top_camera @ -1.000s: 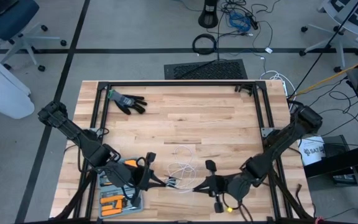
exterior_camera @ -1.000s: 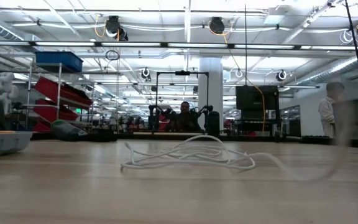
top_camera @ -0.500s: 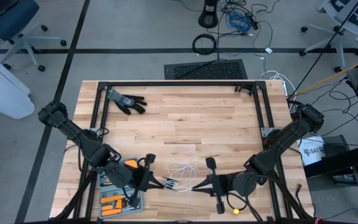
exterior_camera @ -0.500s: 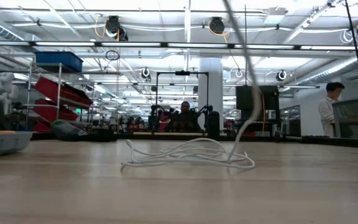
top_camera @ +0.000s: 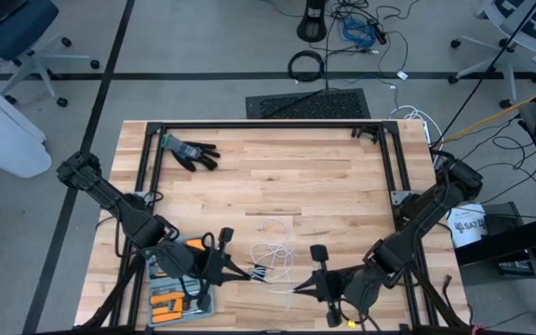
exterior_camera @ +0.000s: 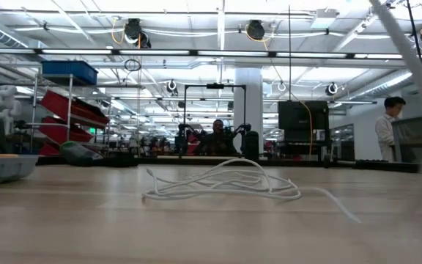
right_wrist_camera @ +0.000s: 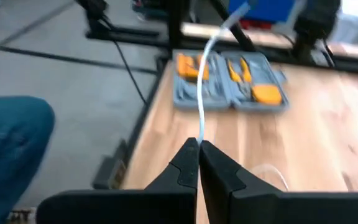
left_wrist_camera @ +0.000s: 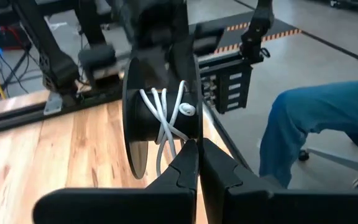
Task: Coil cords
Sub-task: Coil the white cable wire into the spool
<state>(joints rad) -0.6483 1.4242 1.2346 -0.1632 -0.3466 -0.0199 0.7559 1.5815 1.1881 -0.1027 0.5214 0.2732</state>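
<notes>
A thin white cord [top_camera: 273, 251] lies in loose loops on the wooden table near its front; the low view shows the loops [exterior_camera: 222, 185] flat on the wood. My left gripper [top_camera: 252, 274] hovers at the front left, shut on a black puck [left_wrist_camera: 157, 115] that has turns of the cord around its core. My right gripper [top_camera: 295, 291] is just to its right, shut on a strand of the cord [right_wrist_camera: 201, 93]. That strand runs through the air toward the left arm. My left gripper pinches the black puck's round rim at its lower edge [left_wrist_camera: 190, 134] between its two fingers. The puck stands on edge above the fingertips, clear of the table, with the wound cord [left_wrist_camera: 166, 109] on its core. My right gripper pinches a single strand of the white cord [right_wrist_camera: 199, 138] between its fingertips. The strand leaves the fingers along their line and rises toward the left arm, clear of the table.
An open grey tool case [top_camera: 170, 293] with orange tools lies at the front left corner. A black glove [top_camera: 191, 151] lies at the far left. A black metal frame [top_camera: 268, 127] borders the table. A person's blue-trousered leg [left_wrist_camera: 316, 124] is beside the near edge.
My right gripper has drawn back toward the table's near edge with the strand, staying shut. In the low view the lifted strand has swung across to the right. The loops on the table have kept their place.
</notes>
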